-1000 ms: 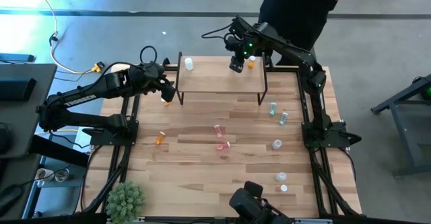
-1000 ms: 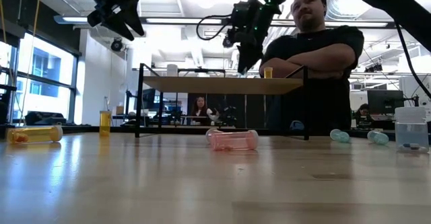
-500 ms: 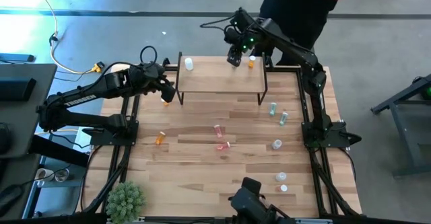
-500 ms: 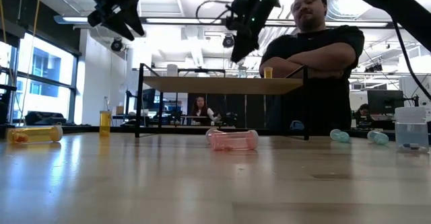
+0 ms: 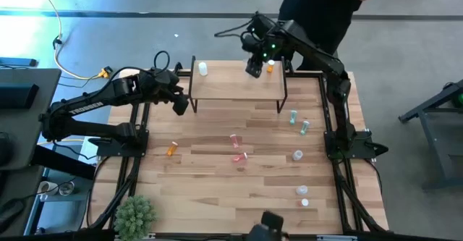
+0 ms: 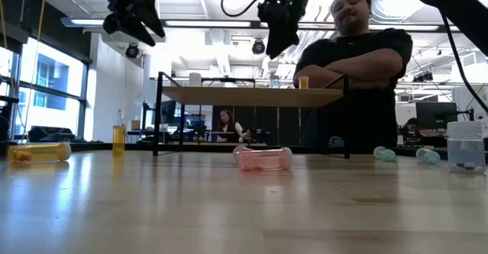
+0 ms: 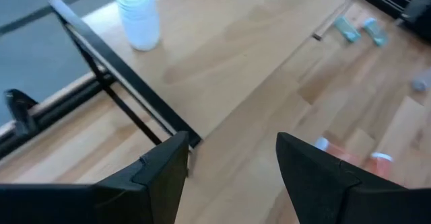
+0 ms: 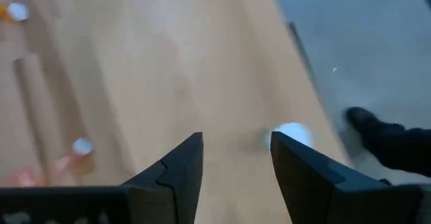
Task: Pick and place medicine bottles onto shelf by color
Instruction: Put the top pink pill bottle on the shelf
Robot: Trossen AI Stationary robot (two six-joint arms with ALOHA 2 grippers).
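The shelf (image 5: 235, 86) stands at the table's far middle on black legs. A white bottle (image 5: 203, 69) and an orange bottle (image 5: 270, 66) stand upright on it. My left gripper (image 5: 181, 105) is open and empty, high above the table by the shelf's left front leg. My right gripper (image 5: 253, 69) is open and empty, well above the shelf (image 6: 252, 95) beside the orange bottle (image 6: 303, 81). On the table lie an orange bottle (image 5: 171, 149), two pink bottles (image 5: 234, 140), two green bottles (image 5: 293, 116) and some clear ones (image 5: 297, 155). Another orange bottle (image 6: 118, 137) stands upright near the shelf's left leg.
A person (image 6: 351, 56) stands with folded arms just behind the table's far edge. A green spiky plant (image 5: 135, 213) sits at the near left corner. Two clear bottles (image 5: 302, 190) stand near the right front. Black arm frames run along both table sides.
My right gripper has risen from just over the shelf to well above it, staying open and empty. The orange bottle stays upright on the shelf. My left gripper has shifted slightly and now covers the upright orange bottle in the high view.
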